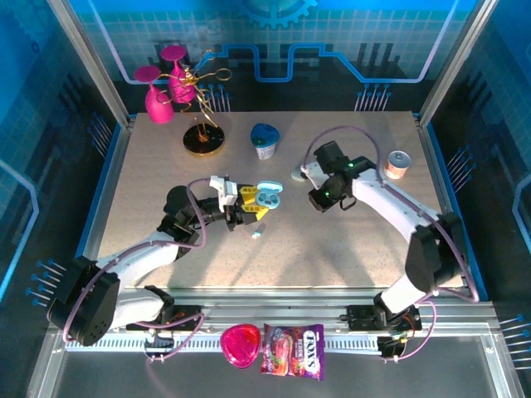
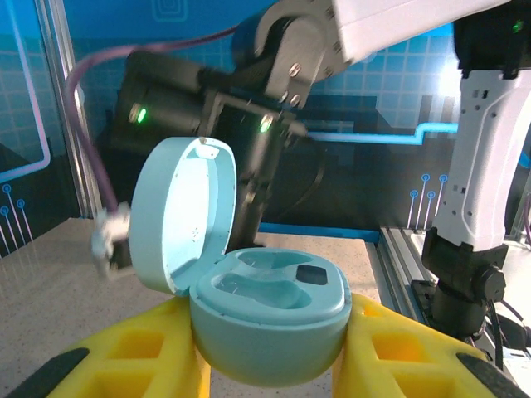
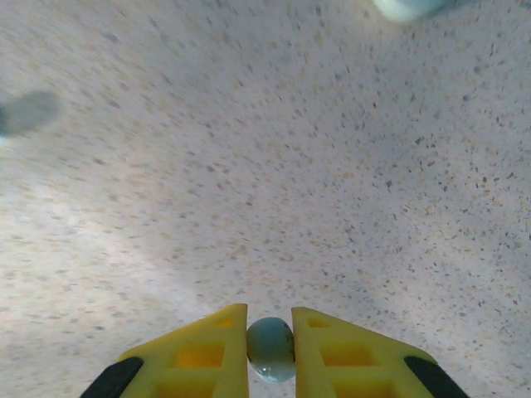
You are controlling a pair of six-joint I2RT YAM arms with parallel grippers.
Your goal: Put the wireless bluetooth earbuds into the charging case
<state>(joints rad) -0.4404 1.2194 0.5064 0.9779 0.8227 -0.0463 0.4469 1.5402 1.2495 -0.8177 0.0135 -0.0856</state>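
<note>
My left gripper (image 2: pixel 274 365) is shut on the pale-blue charging case (image 2: pixel 270 319), its yellow fingers (image 2: pixel 141 356) pressing both sides of the base. The lid (image 2: pixel 178 211) stands open to the left and both moulded wells are empty. From above, the case (image 1: pixel 268 196) hangs left of the table's middle. My right gripper (image 3: pixel 270 336) is shut on a small pale-blue earbud (image 3: pixel 270 350), held above bare tabletop; its wrist (image 1: pixel 328 192) is just right of the case. Another tiny earbud (image 1: pixel 257 235) lies on the table below the case.
A pale oval object (image 1: pixel 299 174) lies beside the right wrist. At the back stand pink goblets (image 1: pixel 158 91), a gold stand (image 1: pixel 203 139), a blue-lidded cup (image 1: pixel 265 139) and a can (image 1: pixel 399 164). A pink dish (image 1: pixel 239 344) and candy bag (image 1: pixel 293 351) rest on the front rail.
</note>
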